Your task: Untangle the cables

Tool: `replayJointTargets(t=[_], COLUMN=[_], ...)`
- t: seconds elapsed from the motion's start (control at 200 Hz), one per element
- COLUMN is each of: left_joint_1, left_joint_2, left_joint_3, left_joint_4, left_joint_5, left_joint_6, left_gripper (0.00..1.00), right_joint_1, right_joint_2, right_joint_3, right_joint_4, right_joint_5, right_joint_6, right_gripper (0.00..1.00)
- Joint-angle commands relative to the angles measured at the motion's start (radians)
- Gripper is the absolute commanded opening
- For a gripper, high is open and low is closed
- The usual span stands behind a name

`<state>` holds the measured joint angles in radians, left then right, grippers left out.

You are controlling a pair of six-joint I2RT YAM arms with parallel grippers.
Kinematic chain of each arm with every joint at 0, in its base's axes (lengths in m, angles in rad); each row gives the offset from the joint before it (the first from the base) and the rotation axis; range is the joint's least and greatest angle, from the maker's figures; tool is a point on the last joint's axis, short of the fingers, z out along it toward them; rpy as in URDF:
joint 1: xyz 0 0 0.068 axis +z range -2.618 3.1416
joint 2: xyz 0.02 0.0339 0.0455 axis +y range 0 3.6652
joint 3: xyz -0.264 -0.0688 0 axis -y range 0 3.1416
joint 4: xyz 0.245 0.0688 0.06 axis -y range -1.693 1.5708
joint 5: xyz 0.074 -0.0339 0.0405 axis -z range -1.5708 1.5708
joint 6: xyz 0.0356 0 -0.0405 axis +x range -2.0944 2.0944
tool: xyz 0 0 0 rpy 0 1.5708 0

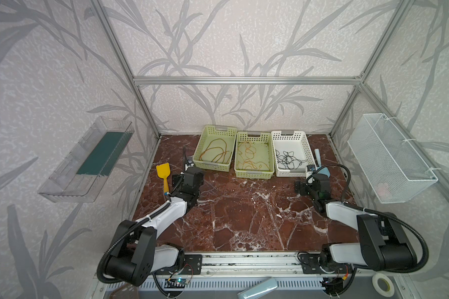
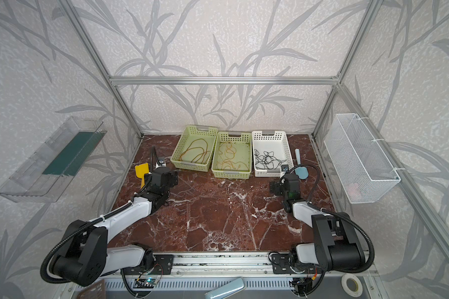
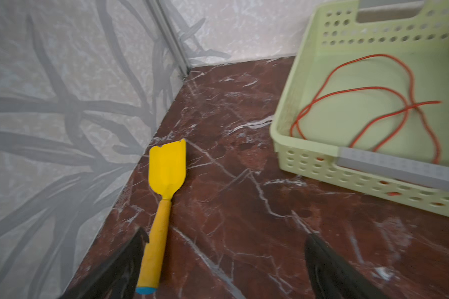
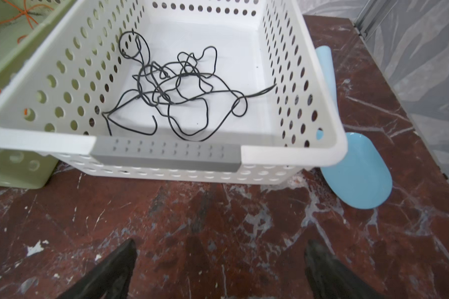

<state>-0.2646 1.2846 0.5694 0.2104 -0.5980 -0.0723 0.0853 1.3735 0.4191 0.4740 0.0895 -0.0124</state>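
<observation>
Three thin cables lie sorted, one to a basket, along the back of the red marble tabletop (image 1: pixel 244 212), in the upper middle of both top views. The thin red cable (image 3: pixel 408 107) loops loosely in the pale green perforated plastic basket on the left (image 1: pixel 199 146). The thin orange cable (image 1: pixel 249 156) curls in the matching green basket in the middle (image 1: pixel 253 174). The thin black cable (image 4: pixel 182 88) sits in the white perforated plastic basket on the right (image 4: pixel 36 145), bunched into crossing curls. With no strand running from one basket to another, the colours appear to have been parted on purpose and the job looks close to done, though the black one seems snarled upon itself.

The left tool (image 3: pixel 224 240) hangs over bare marble in front of the left basket, its jaws spread wide with nothing between them. A yellow plastic spatula (image 3: pixel 167 165) lies flat close by one finger, outside the jaws. The right tool (image 4: pixel 221 243) hangs before the white basket, equally wide and empty, with a light blue plastic scoop (image 4: pixel 358 170) lying just beside that basket.
</observation>
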Motion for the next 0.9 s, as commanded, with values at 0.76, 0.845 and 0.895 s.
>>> replayJointTargets(t=[0.76,0.845,0.895], left_joint_1=[0.224,0.232,0.236], left_joint_2=[0.292,0.294,0.293], left_joint_3=[-0.204,-0.194,-0.19], left_joint_4=[0.779,0.761,0.75], left_joint_5=[0.29,0.312,0.321], left_joint_6=[0.052,0.051,0.048], left_gripper=[0.99,0.99,0.99], right_joint_1=[0.009,0.009,0.008], right_joint_2=[0.167,0.167,0.167], right_joint_3=[-0.026,-0.025,-0.026], right_joint_4=[0.391,0.39,0.393], right_joint_5=[-0.162,-0.164,-0.163], right_joint_6=[-0.1,-0.101,-0.102], right_gripper=[0.99,0.99,0.99])
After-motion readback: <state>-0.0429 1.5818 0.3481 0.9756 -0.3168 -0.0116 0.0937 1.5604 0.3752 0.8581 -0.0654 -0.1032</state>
